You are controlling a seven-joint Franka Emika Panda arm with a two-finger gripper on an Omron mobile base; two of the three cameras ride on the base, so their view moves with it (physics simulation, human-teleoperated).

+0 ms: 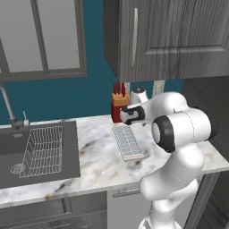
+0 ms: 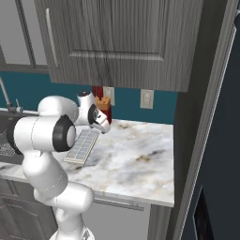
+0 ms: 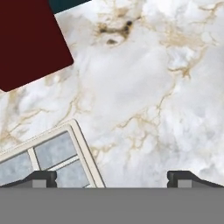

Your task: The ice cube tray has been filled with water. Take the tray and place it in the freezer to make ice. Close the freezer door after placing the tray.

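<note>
Two dark fingertips of the gripper stand wide apart at the bottom of the hand view, with part of the ice cube tray and bare marble between them. The gripper hangs above the counter, pointing down at it. Under one fingertip lies a corner of the ice cube tray, its pale rim and a few grey square cells showing; the other fingertip is over open stone. Toward the top of the hand view sits a dark red block, apart from the tray.

From the left base view, the ice cube tray lies flat on the marble counter, just in front of the red knife block with its red-handled knives, and beside the white arm. The right base view shows the same tray beside the arm's elbow, near the counter's left part.

Left of the tray, well apart, a wire dish rack rests in the dark sink, with a faucet behind it. Grey wood cabinets hang above the counter against a teal wall. At the right edge of the right base view stands a dark slate-blue door.
</note>
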